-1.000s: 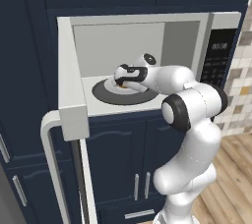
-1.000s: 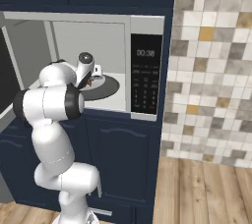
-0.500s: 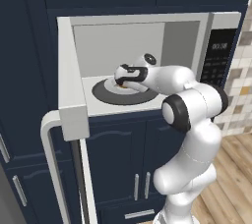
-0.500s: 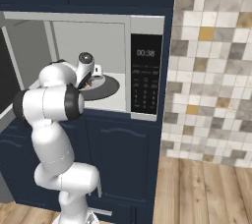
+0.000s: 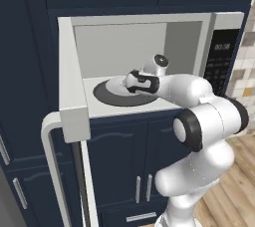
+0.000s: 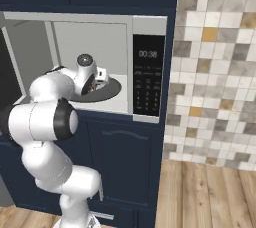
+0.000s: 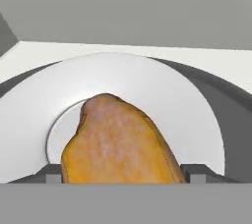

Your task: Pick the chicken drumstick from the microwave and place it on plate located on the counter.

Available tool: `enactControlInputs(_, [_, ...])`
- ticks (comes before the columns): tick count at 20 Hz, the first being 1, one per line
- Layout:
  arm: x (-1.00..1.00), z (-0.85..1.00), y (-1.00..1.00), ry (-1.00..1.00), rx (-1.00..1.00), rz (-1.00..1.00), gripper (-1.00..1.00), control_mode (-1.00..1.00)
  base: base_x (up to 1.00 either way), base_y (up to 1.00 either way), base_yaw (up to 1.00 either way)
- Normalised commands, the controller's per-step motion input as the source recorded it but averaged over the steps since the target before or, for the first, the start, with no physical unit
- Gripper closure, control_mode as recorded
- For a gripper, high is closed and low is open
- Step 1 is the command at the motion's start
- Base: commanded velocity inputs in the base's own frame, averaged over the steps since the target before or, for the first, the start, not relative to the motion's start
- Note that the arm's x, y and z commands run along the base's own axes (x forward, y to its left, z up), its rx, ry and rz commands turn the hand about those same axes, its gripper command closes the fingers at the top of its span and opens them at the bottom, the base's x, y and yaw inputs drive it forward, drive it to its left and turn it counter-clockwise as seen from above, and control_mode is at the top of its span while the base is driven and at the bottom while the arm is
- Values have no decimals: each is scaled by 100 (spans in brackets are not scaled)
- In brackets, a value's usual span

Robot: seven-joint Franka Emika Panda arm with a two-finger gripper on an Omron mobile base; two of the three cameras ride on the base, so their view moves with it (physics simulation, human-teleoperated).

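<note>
One small chicken drumstick (image 7: pixel 118 142) is held in the gripper over a small white plate (image 7: pixel 197 115) inside the microwave (image 5: pixel 149 37). The white plate rests on the dark round turntable (image 5: pixel 107 96). The microwave door (image 5: pixel 69 86) hangs wide open on the left side.

The gripper (image 7: pixel 120 175) is inside the microwave, low over the white plate. In the hand view its two dark tips (image 7: pixel 51 174) stand one on each side of the drumstick, spread apart with the meat between them. The tips are squeezing the meat.

The step now looks like the lift out of the microwave. To do it well, the tips should keep their hold on the drumstick. They should squeeze gently but firmly, so the round meat does not pop out.

The lift should be small and slow. The top of the microwave is near the arm (image 5: pixel 199 116), so a big lift could bump it. After that, the arm should pull straight out through the open front, away from the door on the left.
</note>
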Motion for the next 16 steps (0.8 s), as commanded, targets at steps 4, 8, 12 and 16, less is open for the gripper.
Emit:
enactControlInputs(4, [-31,58,-21,7,0,-28,100,-100,0,0,0])
enactControlInputs(8, [-39,60,-15,6,0,-16,100,-100,0,0,0])
enactControlInputs(12, [-91,25,-16,0,0,-2,100,-100,0,0,0])
enactControlInputs(16, [-99,31,-24,0,0,4,100,-100,0,0,0])
